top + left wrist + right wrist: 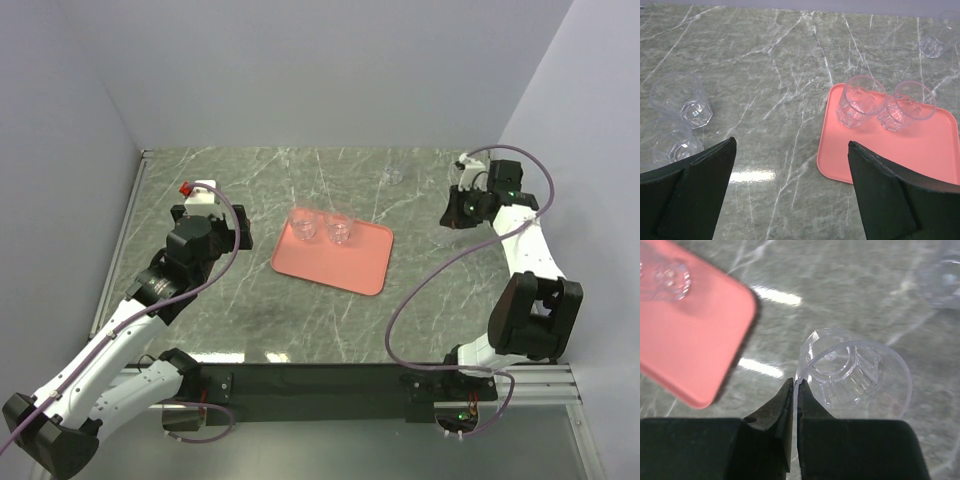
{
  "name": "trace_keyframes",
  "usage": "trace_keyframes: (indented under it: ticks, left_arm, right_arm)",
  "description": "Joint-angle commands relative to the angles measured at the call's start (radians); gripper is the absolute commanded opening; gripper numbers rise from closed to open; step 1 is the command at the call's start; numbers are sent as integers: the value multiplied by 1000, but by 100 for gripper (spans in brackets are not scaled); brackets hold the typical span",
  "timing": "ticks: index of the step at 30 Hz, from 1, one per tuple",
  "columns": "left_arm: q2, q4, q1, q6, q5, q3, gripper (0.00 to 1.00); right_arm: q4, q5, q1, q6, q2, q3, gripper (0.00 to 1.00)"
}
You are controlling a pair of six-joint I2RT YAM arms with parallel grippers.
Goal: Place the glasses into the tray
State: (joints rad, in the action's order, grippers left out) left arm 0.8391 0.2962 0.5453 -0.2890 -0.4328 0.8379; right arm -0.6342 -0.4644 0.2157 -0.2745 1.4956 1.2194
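Black fingers of the right end effector pinch a clear faceted glass by its thin rim, near a rounded corner of the salmon tray — two glasses stand inside it. Left end effector gapes wide above the veined marble bench.

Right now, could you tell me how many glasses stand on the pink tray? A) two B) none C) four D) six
A: two glasses stand side by side on the tray, while one is held in the right gripper and the others sit on the table.
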Motion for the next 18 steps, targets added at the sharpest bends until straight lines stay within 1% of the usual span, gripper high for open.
trace_keyframes:
  ticks: [1, 10, 18]
  left_arm:
    - [-20, -40, -4, 17, 11, -6, 100]
    - [-20, -40, -4, 17, 12, -7, 99]
    - [-11, -42, -2, 19, 12, -8, 99]
  right_arm:
    - [-10, -109, -48, -49, -57, -3, 0]
    - [-21, -151, -171, -89, -81, -34, 0]
    - [5, -83, -294, -74, -38, -23, 0]
